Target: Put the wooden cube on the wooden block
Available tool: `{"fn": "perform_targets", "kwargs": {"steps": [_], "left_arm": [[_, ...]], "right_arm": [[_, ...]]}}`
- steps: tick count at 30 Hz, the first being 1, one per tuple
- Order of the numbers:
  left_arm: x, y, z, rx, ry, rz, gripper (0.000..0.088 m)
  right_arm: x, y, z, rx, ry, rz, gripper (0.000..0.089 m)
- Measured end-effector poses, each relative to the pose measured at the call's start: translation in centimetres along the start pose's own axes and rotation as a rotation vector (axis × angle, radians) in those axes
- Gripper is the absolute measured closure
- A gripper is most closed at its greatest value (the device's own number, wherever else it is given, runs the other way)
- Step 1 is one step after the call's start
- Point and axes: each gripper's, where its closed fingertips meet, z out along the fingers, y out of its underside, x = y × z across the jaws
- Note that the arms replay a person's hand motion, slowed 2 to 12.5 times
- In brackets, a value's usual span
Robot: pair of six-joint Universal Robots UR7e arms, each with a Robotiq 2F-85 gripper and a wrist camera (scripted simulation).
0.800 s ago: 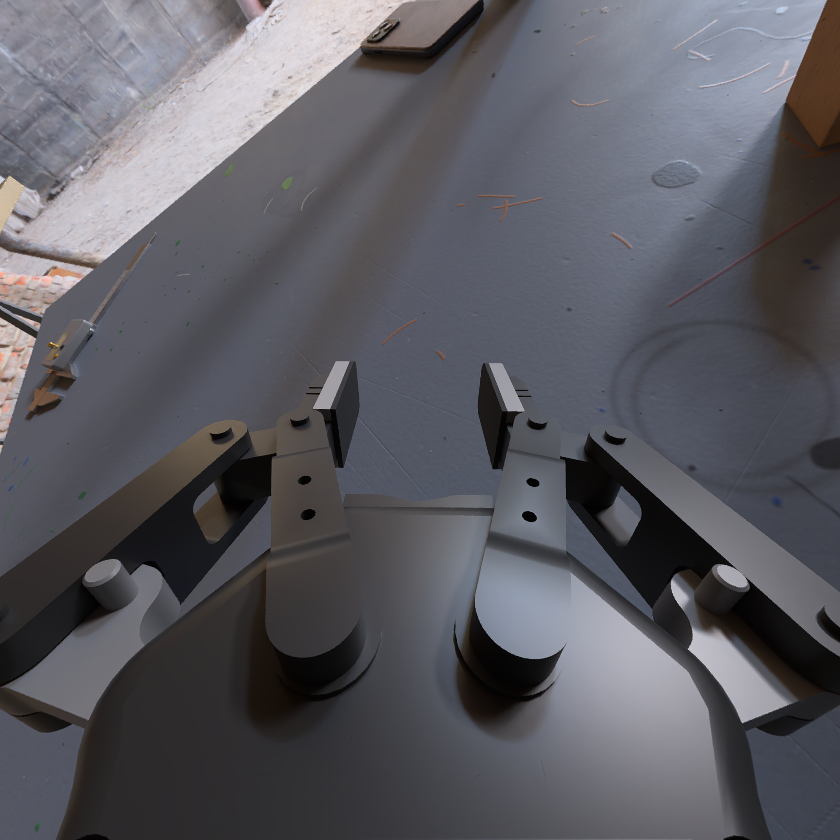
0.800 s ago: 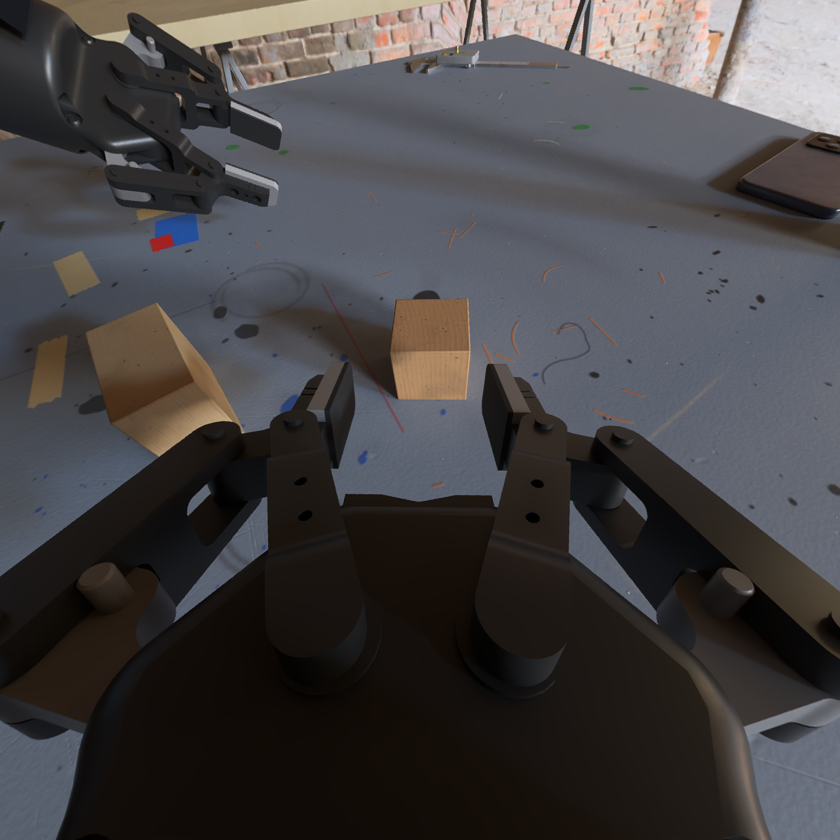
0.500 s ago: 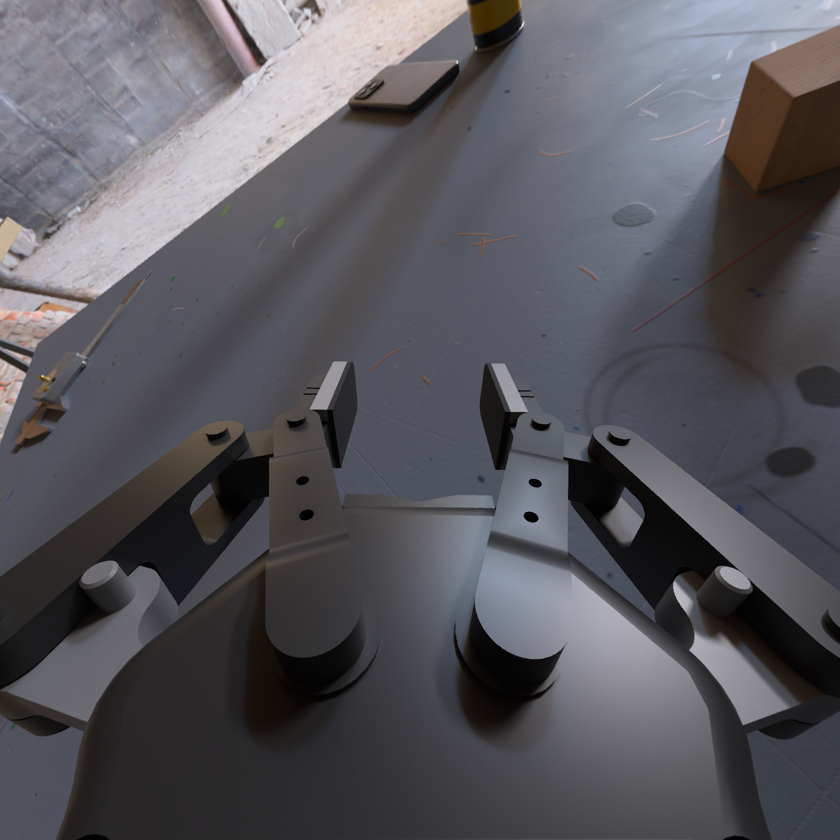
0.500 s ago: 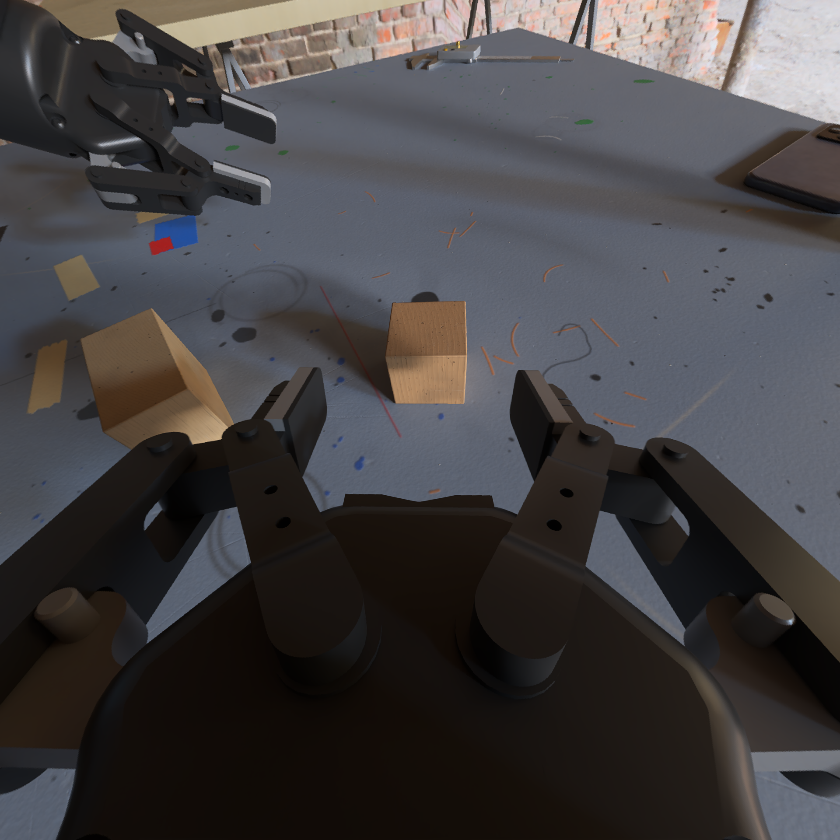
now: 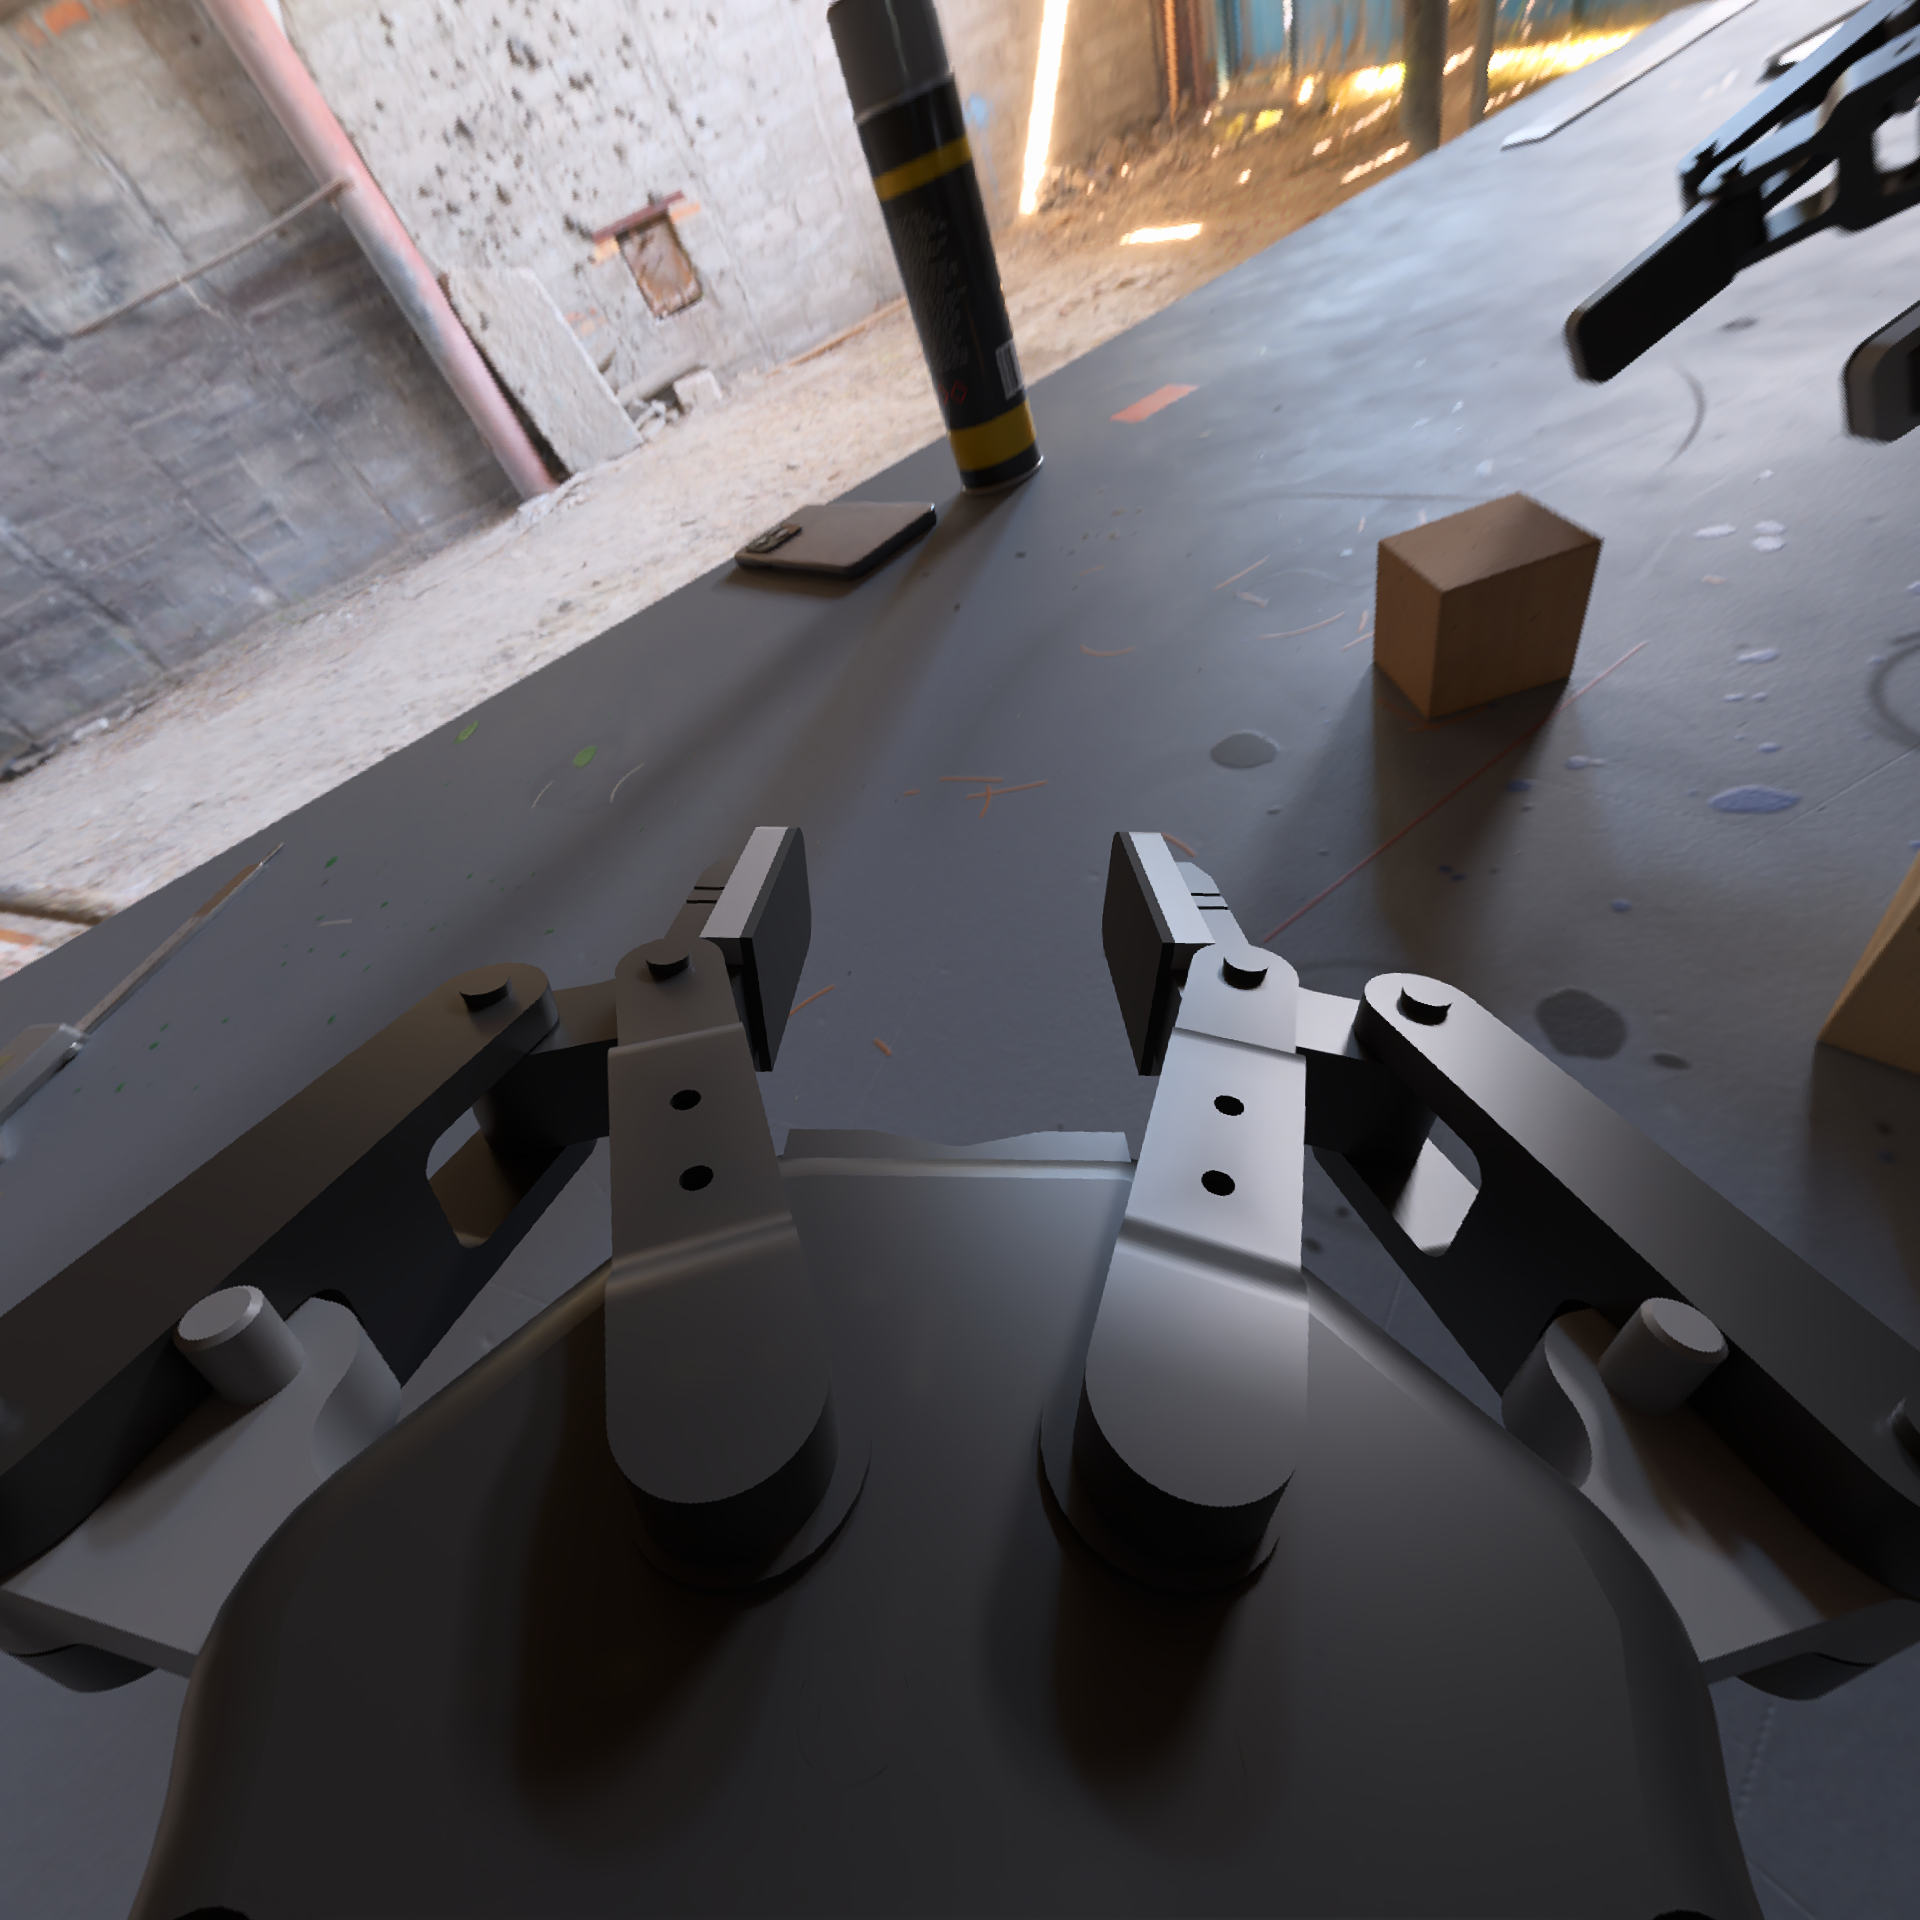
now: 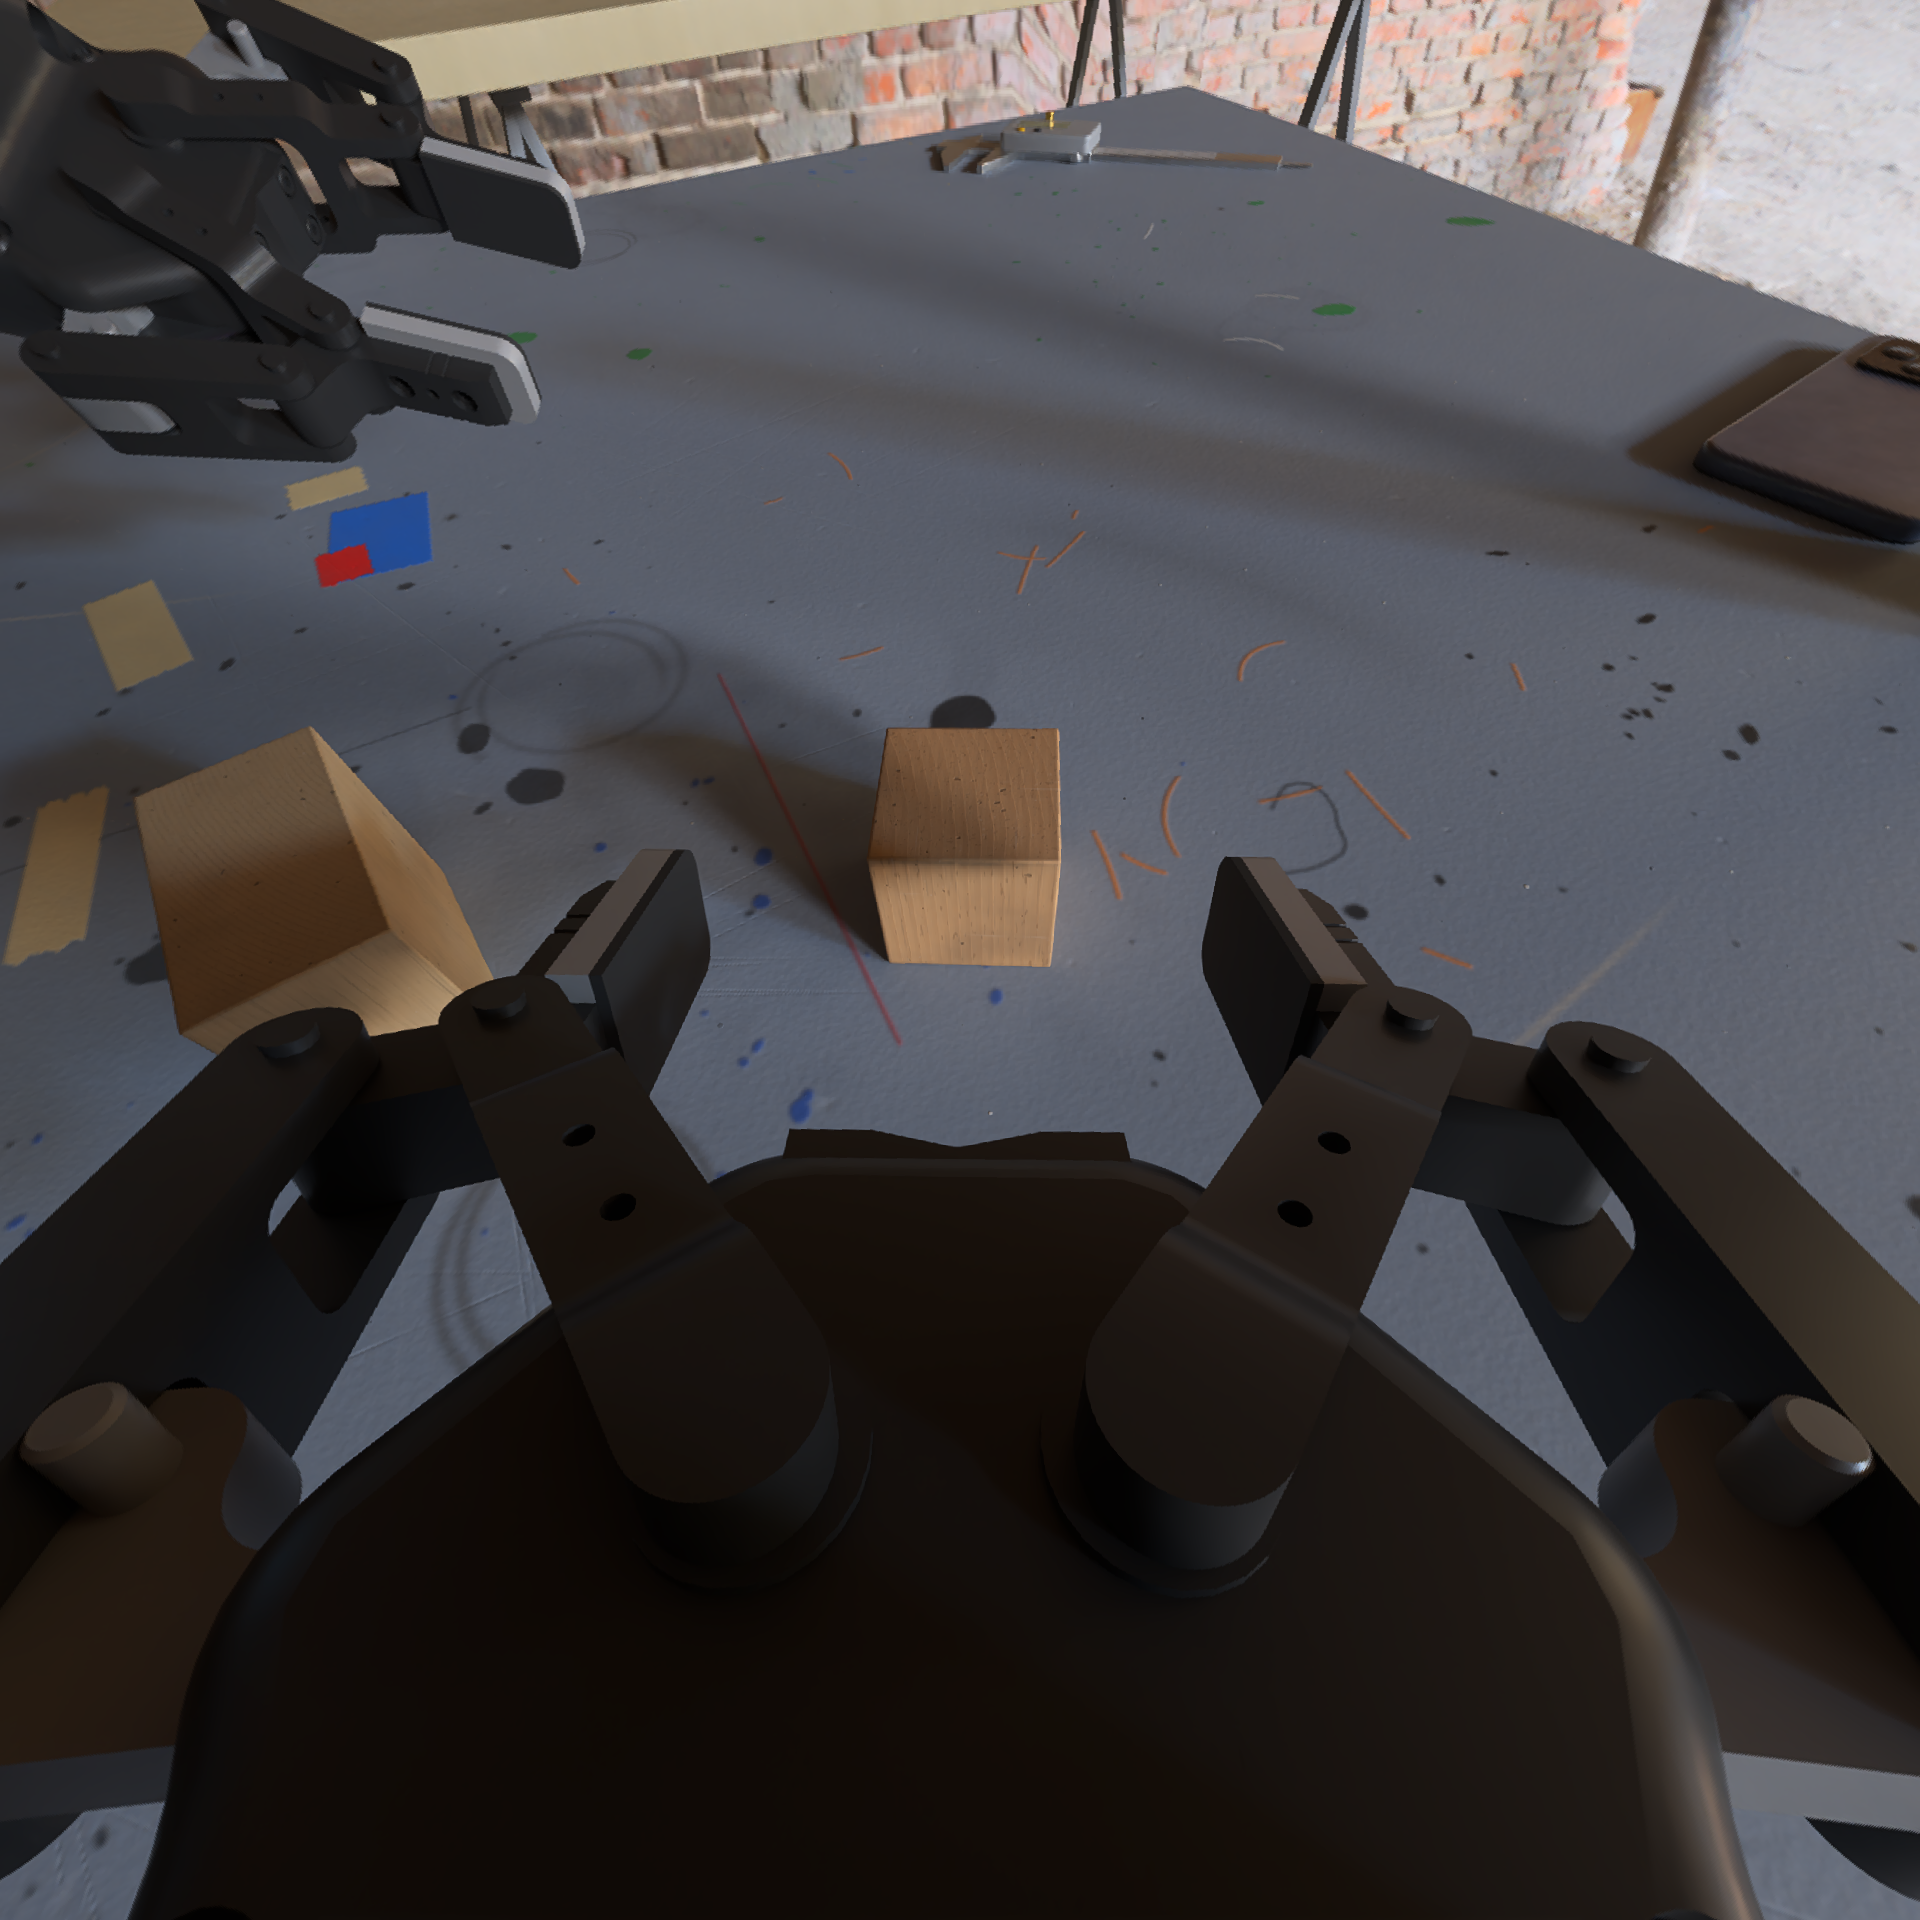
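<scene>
The small wooden cube [image 6: 966, 847] stands on the grey table, just ahead of my right gripper [image 6: 956, 935], which is open wide, empty and apart from the cube. The larger wooden block [image 6: 281, 883] lies to the left of the cube, beside my left finger. My left gripper [image 5: 956, 914] is open and empty above bare table. It also shows at the top left of the right wrist view [image 6: 520, 296]. In the left wrist view the cube [image 5: 1486, 603] is far right, the block's edge [image 5: 1881, 987] is at the right border, and the right gripper [image 5: 1756, 364] hovers beyond.
A tall black and yellow spray can [image 5: 945, 260] and a dark phone [image 5: 842, 535] stand near the table's edge. The phone [image 6: 1818, 447] is at the far right in the right wrist view. A caliper [image 6: 1049, 140] lies at the far corner. Tape patches [image 6: 379, 530] lie flat.
My right gripper's fingers have spread wider in front of the cube. My left gripper has tilted up and turned, bringing the cube, spray can and right gripper into its view.
</scene>
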Motion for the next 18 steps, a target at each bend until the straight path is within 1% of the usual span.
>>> {"fn": "perform_targets", "kwargs": {"steps": [10, 18], "left_arm": [[0.8, -2.0, -0.5, 0.141, 0.055, -0.04, 0.0367], [0.9, -2.8, -0.7, 0.201, 0.077, -0.082, 0.0368]], "right_arm": [[0.0, -0.5, 0.4, 0.023, -0.01, -0.002, 0.0066], [0.1, -0.9, 0.5, 0.047, -0.007, 0.011, 0.007]]}}
